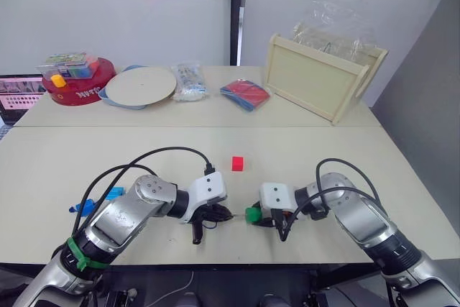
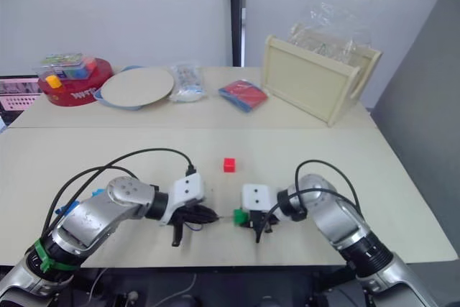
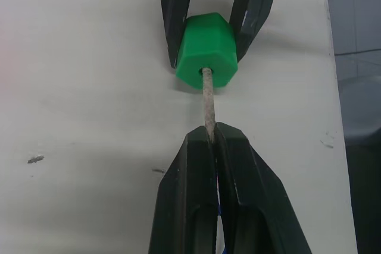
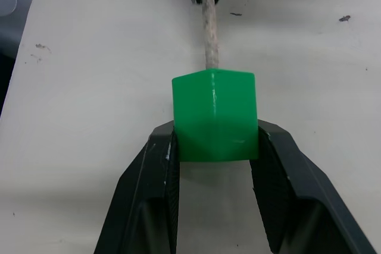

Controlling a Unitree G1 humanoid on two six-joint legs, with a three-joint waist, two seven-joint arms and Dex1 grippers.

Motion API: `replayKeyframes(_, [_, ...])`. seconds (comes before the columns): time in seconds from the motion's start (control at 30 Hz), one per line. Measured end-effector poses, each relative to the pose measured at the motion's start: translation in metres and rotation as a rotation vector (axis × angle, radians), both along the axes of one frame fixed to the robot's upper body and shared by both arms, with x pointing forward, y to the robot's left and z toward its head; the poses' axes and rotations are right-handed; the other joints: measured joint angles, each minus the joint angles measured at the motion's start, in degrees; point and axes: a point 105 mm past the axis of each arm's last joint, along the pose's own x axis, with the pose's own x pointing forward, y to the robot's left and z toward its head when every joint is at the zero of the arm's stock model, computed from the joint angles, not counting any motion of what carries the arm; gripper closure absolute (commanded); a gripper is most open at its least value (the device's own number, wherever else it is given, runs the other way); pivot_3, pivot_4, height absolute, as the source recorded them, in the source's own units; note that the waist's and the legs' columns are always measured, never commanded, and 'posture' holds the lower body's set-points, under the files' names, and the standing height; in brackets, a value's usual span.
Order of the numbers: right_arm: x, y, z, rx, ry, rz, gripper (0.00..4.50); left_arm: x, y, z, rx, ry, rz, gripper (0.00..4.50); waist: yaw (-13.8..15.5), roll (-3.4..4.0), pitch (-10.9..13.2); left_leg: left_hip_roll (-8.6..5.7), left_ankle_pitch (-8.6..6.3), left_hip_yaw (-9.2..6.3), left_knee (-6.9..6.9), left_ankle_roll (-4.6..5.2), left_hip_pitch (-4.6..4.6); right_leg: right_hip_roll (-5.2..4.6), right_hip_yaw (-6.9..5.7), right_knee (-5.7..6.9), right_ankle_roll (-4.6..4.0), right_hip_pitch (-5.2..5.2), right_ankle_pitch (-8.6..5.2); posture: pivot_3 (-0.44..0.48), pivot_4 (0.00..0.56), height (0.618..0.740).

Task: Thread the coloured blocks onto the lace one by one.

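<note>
Near table [image 1: 43,170], front edge, centre: left gripper [image 3: 209,138], fingers pressed together on the pale stiff tip of the lace [image 3: 207,102]; the tip runs straight from the fingertips into the hole of the green block [image 3: 206,52], its end hidden inside. Right gripper [image 4: 215,141], facing the left one, fingers spread to the block's width and clamped on two opposite sides of the green block, which sits just above or on the tabletop; contact with the surface cannot be told. The two grippers stand close, tip to tip, with the block between them. Dark cord of the lace barely shows behind the left fingers; its further course cannot be made out. Red block [image 1: 237,163]: alone on the table, a little beyond the grippers, apart from both. Blue blocks [image 1: 93,203]: at the robot's left, beside the left forearm, partly hidden by it; their number cannot be told. Far table: red round tin [image 1: 79,88] with a clear box of coloured pieces on top, at the far left; pale plate [image 1: 140,85] beside it; clear bag [image 1: 189,80] next along; flat red-and-blue packet [image 1: 245,94] near the middle; pale wooden tray [image 1: 316,80] tilted on its side at the right, crumpled clear plastic behind it.
</note>
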Motion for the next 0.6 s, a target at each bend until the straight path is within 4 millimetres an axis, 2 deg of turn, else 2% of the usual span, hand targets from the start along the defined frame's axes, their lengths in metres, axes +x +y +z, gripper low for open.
replayKeyframes(0.3, [0.0, 0.004, 0.001, 0.01, 0.009, -0.013, 3.31, 0.005, -0.019, -0.005, -0.082, 0.062, -0.007, 4.5, 0.0, 0.0, 0.0, 0.0, 0.0, -0.01, 0.0, 0.0, -0.01, 0.0, -0.01, 0.01, 0.0, -0.01, 0.0, 0.0, 0.15, 0.74])
replayKeyframes(0.47, [0.002, 0.003, 0.0, 0.011, 0.013, -0.039, 3.31, 0.01, -0.013, -0.016, -0.126, 0.047, -0.008, 4.5, -0.1, 0.0, 0.0, 0.0, 0.0, -0.01, 0.0, 0.0, 0.01, 0.0, 0.0, 0.01, 0.0, -0.01, 0.0, 0.0, 0.15, 0.74])
replayKeyframes(0.6, [0.001, 0.004, -0.001, 0.012, 0.016, -0.046, 3.31, 0.011, -0.004, -0.023, -0.103, -0.047, -0.06, 3.27, -0.1, 0.0, 0.0, 0.01, 0.0, 0.0, 0.0, 0.0, 0.02, 0.01, 0.0, 0.02, -0.01, -0.02, 0.0, 0.0, 0.15, 0.74])
